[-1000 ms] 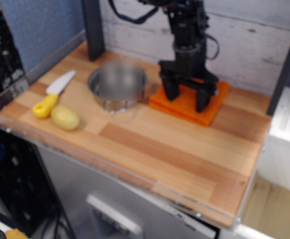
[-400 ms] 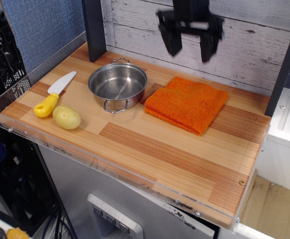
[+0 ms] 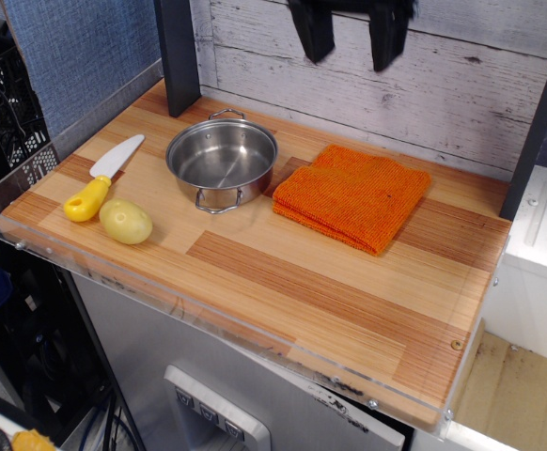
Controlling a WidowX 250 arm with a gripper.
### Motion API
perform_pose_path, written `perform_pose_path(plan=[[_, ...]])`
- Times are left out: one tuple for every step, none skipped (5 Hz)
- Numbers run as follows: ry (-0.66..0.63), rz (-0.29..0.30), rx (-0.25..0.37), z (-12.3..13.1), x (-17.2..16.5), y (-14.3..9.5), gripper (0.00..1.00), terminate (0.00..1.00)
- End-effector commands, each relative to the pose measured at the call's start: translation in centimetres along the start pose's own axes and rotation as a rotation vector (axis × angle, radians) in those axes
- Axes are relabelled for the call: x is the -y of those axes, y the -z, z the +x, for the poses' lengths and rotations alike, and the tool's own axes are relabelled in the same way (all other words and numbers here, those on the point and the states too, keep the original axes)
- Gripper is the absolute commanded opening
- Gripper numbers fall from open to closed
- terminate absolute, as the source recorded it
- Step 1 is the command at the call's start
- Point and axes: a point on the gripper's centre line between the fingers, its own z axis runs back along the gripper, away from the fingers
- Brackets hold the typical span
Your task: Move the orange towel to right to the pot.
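Leftmost, far below and left of the gripper (image 3: 351,38): knife (image 3: 101,178), yellow handle, flat on the table (image 3: 330,301); potato (image 3: 125,222) just beside it. Neither is part of the task.
Next, below-left of the gripper: pot (image 3: 222,162), upright, empty.
Directly under the gripper: towel (image 3: 352,196), folded, flat, its left corner close against the pot's right side, so placement looks done.
Above: gripper, fingers spread, holding nothing, high and clear of the towel.
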Motion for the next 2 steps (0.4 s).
perform_pose_path(plan=[[0.064, 0.079, 0.067, -3.4, -0.7, -6.0, 1.0, 0.0], [0.061, 0.132, 0.056, -4.6, -1.6, -7.2, 1.0, 0.0]])
